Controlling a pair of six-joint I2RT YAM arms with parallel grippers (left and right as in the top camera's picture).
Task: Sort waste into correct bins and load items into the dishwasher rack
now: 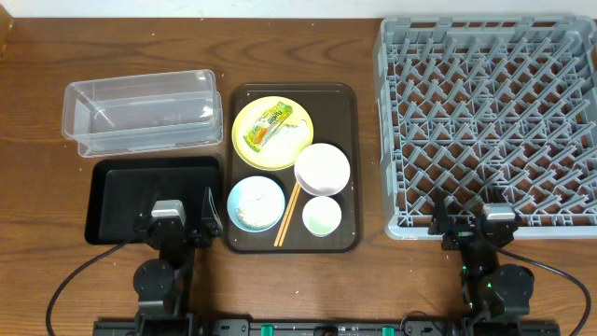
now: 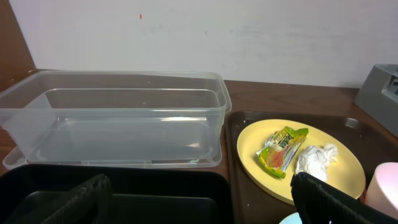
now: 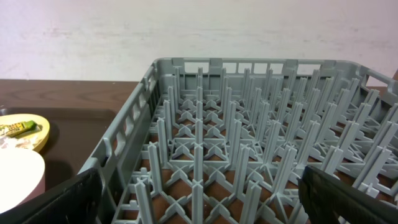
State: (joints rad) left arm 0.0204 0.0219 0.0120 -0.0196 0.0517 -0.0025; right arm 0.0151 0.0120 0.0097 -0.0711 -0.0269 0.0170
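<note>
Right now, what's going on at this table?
Nothing is being handled yet. Both hands are open and empty. The left hand hangs over the near end of the black tray, and the right hand is at the near edge of the dishwasher rack, which holds nothing. The wrapper and a crumpled white tissue lie on the yellow plate. The plate shares the brown tray with the white bowl, blue bowl, cup and chopsticks. The clear tub is empty.
</note>
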